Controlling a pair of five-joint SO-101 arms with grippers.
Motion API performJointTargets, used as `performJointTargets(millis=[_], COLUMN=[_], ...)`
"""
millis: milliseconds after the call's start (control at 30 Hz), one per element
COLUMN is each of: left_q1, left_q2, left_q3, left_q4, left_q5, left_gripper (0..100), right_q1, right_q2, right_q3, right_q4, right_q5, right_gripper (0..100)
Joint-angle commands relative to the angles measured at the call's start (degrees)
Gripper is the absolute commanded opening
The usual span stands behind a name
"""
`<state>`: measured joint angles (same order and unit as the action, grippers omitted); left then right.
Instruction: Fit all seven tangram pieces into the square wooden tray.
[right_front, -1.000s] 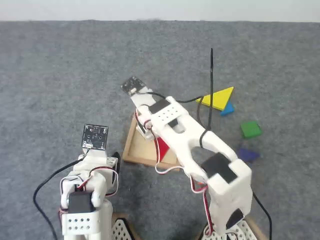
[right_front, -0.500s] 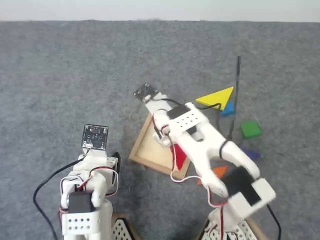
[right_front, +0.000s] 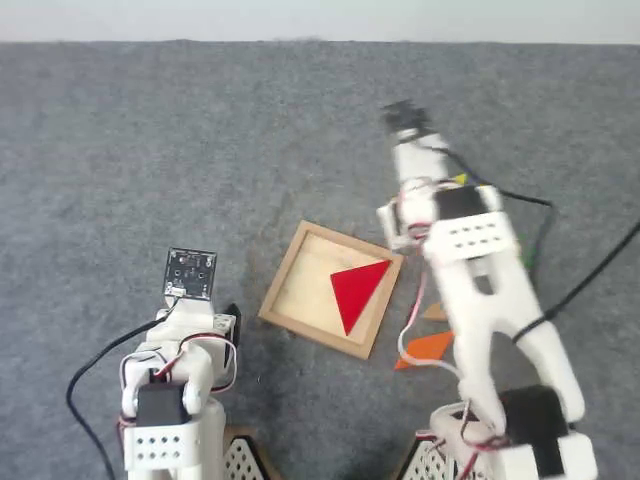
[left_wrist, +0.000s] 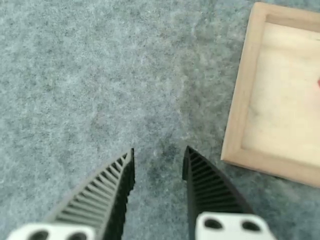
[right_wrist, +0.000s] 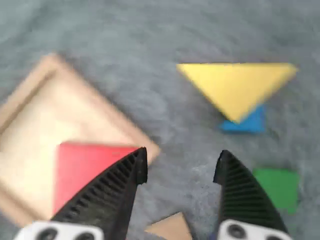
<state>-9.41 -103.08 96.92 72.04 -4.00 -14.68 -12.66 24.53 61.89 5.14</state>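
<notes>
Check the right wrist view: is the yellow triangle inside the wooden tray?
No, the yellow triangle lies on the grey mat, outside the wooden tray.

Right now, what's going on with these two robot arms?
Two arms are packing a tangram. The wooden tray holds just the red triangle. The yellow triangle, blue piece, green piece and orange piece lie loose on the carpet. The right arm hangs between tray and loose pieces, jaws open and empty. The left arm sits beside the tray, jaws open.

I see fuzzy matt grey cloth over the table (right_front: 150, 150), pale bare-looking wood on the tray (right_front: 281, 272), a smooth matt red triangle (right_front: 355, 288), ribbed black plastic fingers (left_wrist: 112, 192) on my left gripper (left_wrist: 158, 160), smooth white plastic shells on the right arm (right_front: 480, 290)
</notes>
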Motion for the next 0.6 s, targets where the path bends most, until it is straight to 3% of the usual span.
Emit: performJointTargets(millis=[0,567], left_q1=[0.1,0.1], left_q2=[-1.6,-1.6], left_q3=[-0.5,-0.5], left_q4=[0.5,0.5], left_q5=[-0.4,-0.4], left_gripper=[15,15], right_q1=[5.6,6.4], right_q2=[4.7,34.6], right_q3=[-2.5,-28.4], right_q4=[-4.8,-1.7], right_q5=[-9.0,-23.0], right_gripper=[16.6,24.7])
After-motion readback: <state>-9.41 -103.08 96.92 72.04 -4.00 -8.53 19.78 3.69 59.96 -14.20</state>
